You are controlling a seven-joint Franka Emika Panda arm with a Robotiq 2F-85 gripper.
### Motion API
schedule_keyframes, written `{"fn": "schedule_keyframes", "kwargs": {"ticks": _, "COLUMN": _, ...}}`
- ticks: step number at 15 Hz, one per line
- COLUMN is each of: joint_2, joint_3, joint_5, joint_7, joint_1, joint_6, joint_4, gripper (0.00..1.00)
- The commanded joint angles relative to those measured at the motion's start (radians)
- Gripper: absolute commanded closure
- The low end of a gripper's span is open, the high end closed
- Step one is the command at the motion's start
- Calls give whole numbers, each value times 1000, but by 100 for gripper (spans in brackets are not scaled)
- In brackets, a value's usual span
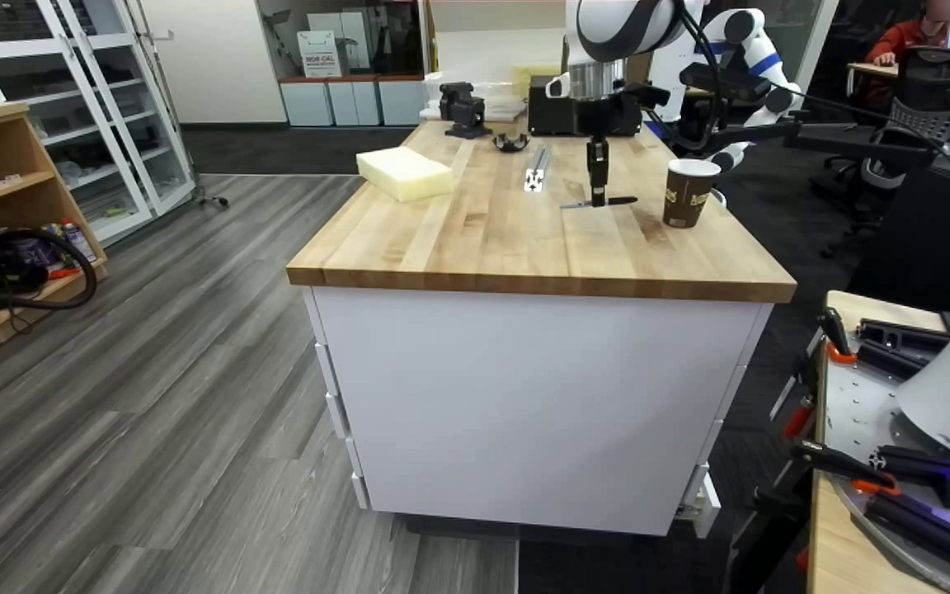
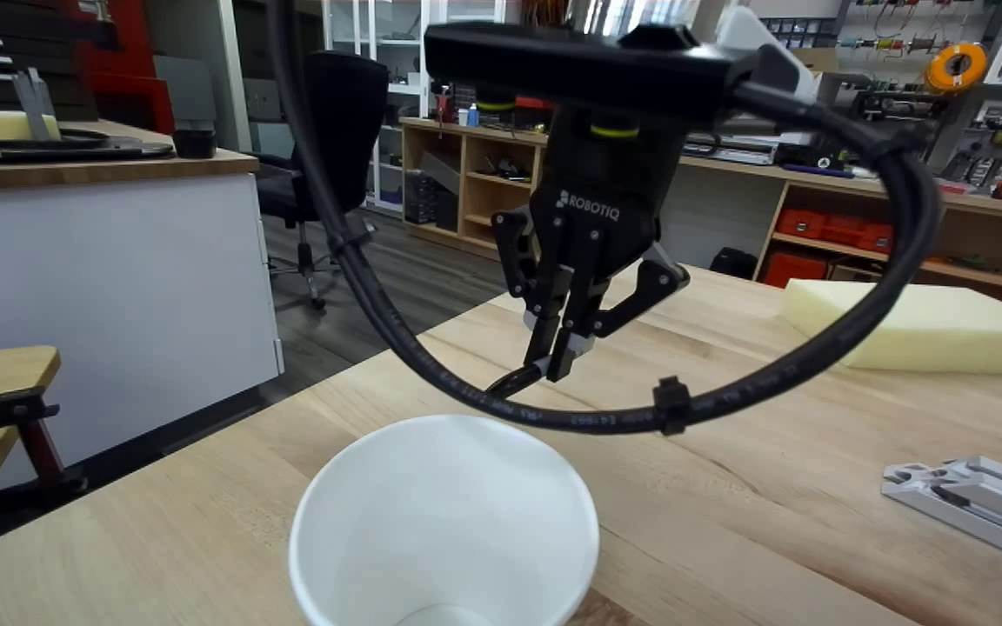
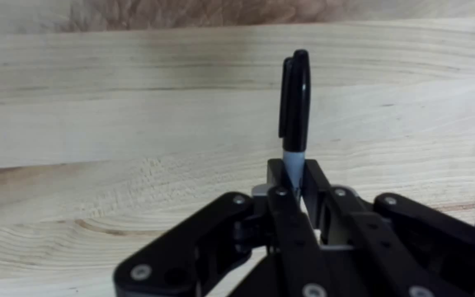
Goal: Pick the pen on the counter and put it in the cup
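Observation:
The pen (image 1: 623,200) has a black cap and a grey body. In the wrist view the pen (image 3: 296,107) stands between the fingertips, cap pointing away from the gripper (image 3: 294,169). The gripper is shut on its grey body; it also shows in both exterior views (image 1: 598,200) (image 2: 549,369). The pen (image 2: 514,381) lies level, at or just above the counter (image 1: 475,247); I cannot tell whether it touches. The brown cup (image 1: 688,194) with a pale rim stands upright on the counter, beyond the cap end. Its white inside (image 2: 444,487) shows in an exterior view. The cup is out of the wrist view.
A pale yellow block (image 1: 405,173) lies at the counter's side edge. A metal rail (image 1: 537,169) lies near the gripper, with a small black part (image 1: 511,143) and a black vise (image 1: 464,111) farther back. A looped black cable (image 2: 605,421) hangs from the wrist.

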Motion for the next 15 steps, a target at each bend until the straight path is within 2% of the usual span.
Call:
{"fn": "schedule_keyframes", "kwargs": {"ticks": 1, "joint_2": -98, "joint_3": -7, "joint_5": -48, "joint_7": 68, "joint_1": -7, "joint_6": -80, "joint_4": -45, "gripper": 94}}
{"fn": "schedule_keyframes", "kwargs": {"ticks": 6, "joint_2": -147, "joint_3": -11, "joint_5": -97, "joint_7": 114, "joint_1": -1, "joint_6": -145, "joint_4": -45, "gripper": 94}}
{"fn": "schedule_keyframes", "kwargs": {"ticks": 15, "joint_2": -215, "joint_3": -32, "joint_5": -150, "joint_7": 107, "joint_1": -10, "joint_6": -41, "joint_4": -122, "gripper": 94}}
